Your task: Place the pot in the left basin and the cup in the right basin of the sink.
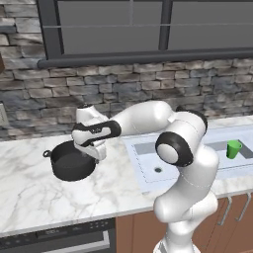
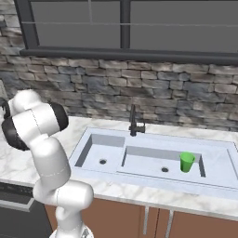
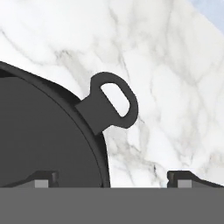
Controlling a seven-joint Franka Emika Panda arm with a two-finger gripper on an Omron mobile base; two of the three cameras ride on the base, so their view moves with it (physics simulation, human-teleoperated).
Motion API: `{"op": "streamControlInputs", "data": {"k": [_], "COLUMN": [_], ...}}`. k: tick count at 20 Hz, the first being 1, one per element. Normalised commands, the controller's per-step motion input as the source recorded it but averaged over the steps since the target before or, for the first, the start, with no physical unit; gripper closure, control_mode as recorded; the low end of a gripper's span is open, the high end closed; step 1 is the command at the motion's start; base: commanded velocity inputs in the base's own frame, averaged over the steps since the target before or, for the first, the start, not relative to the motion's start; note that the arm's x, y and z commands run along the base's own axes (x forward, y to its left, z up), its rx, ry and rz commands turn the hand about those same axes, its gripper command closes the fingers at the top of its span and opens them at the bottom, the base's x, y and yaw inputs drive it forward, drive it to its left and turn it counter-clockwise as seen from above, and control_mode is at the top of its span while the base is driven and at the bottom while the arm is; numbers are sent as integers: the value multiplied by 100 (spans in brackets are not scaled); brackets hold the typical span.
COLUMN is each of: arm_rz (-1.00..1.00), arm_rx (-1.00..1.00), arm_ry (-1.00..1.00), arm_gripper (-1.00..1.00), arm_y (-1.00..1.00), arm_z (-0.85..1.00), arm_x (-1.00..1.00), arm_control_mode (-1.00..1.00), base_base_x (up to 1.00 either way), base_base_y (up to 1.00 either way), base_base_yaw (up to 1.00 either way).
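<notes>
1. My gripper (image 3: 113, 178) stands wide, astride the rim of the pot (image 1: 72, 162), nothing held.
2. Its loop handle (image 3: 111, 105) lies just ahead.
3. I fear closing off-centre tilts it.

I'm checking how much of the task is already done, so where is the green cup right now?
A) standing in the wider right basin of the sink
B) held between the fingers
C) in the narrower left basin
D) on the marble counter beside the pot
A: the green cup stands upright on the floor of the wider right basin, while the black pot sits on the marble counter.
</notes>
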Motion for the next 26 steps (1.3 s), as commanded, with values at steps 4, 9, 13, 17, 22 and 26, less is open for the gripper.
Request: {"op": "streamControlInputs", "data": {"k": [4, 9, 13, 17, 22, 26], "arm_rz": [-6, -8, -8, -5, -1, 0], "arm_rx": [0, 0, 0, 0, 0, 0], "arm_ry": [-7, -4, -1, 0, 0, 0], "arm_gripper": [-100, -100, -100, -100, 100, 100], "arm_y": [10, 9, 6, 8, 9, 0], "arm_z": [0, -14, -27, -31, -15, 0], "arm_x": [-11, -1, 0, -6, -4, 0], "arm_control_mode": [-100, -100, -100, -100, -100, -100], "base_base_x": [0, 0, 0, 0, 0, 0], "base_base_y": [0, 0, 0, 0, 0, 0], "base_base_yaw": [0, 0, 0, 0, 0, 0]}}
